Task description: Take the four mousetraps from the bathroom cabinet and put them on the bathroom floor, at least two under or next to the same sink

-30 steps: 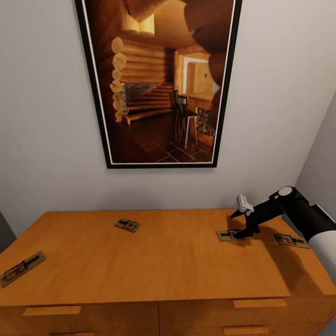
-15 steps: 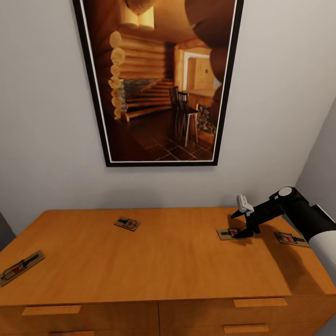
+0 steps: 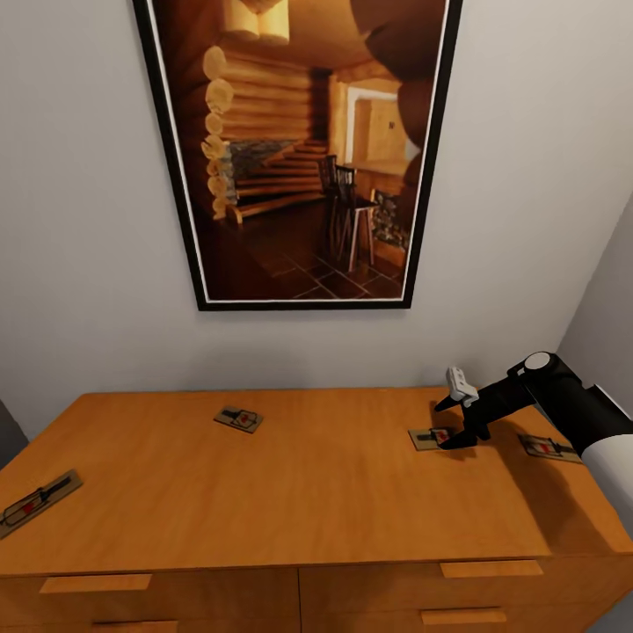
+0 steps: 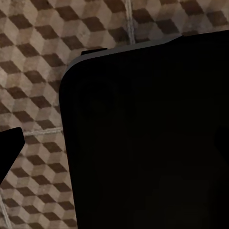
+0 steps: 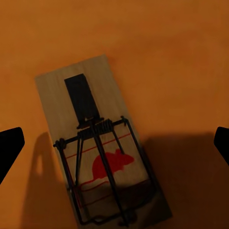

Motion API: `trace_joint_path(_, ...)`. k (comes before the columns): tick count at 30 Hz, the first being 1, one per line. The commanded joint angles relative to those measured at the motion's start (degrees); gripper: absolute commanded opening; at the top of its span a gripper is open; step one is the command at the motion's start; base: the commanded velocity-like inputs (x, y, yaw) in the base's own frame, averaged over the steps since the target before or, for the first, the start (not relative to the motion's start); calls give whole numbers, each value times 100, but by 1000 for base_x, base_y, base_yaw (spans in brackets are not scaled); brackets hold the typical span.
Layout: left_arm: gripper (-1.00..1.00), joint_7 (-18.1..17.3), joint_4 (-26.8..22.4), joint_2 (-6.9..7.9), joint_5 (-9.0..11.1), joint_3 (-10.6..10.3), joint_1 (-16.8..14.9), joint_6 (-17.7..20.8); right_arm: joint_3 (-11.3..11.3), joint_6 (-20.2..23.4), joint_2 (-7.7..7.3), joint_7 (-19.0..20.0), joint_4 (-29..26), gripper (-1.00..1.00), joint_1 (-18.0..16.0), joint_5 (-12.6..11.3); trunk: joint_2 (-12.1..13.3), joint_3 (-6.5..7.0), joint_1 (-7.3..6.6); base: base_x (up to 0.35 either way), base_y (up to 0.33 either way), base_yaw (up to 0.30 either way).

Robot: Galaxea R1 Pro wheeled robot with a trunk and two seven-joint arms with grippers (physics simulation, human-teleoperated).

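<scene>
Several mousetraps lie on the orange-brown cabinet (image 3: pixel 334 501) top: one at the back left (image 3: pixel 238 418), one at the left edge (image 3: pixel 32 503), one right of centre (image 3: pixel 431 438) and one at the far right (image 3: pixel 547 447). My right gripper (image 3: pixel 461 437) hangs just over the right-of-centre trap. In the right wrist view that mousetrap (image 5: pixel 102 152) lies flat between the spread fingertips (image 5: pixel 9 148), untouched, so the gripper is open. A black fingertip (image 4: pixel 10 145) of my left gripper shows wide to one side over the bathroom floor (image 4: pixel 33 57). The sink is out of view.
A large framed picture (image 3: pixel 299 149) of a log interior hangs on the grey wall behind the cabinet. Drawer handles (image 3: pixel 491 568) line the cabinet front. A side wall (image 3: pixel 607 308) closes in at the right. The robot's dark body (image 4: pixel 152 138) covers much of the left wrist view.
The whole head view has drifted slightly, so the camera moved. My right gripper stays over the same mousetrap, and no trap has shifted.
</scene>
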Motion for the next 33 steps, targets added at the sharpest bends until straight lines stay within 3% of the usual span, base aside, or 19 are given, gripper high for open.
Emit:
trace_joint_path(1,100,35,26,-4,0,-47,-10,-41,13,59,-5,17,-7,100,-4,8,-4,-12,0,0,0,0)
trace_joint_path(33,100,35,26,-4,0,-47,-10,-41,21,45,0,-10,144,100,-4,8,-4,-204,0,0,0,0)
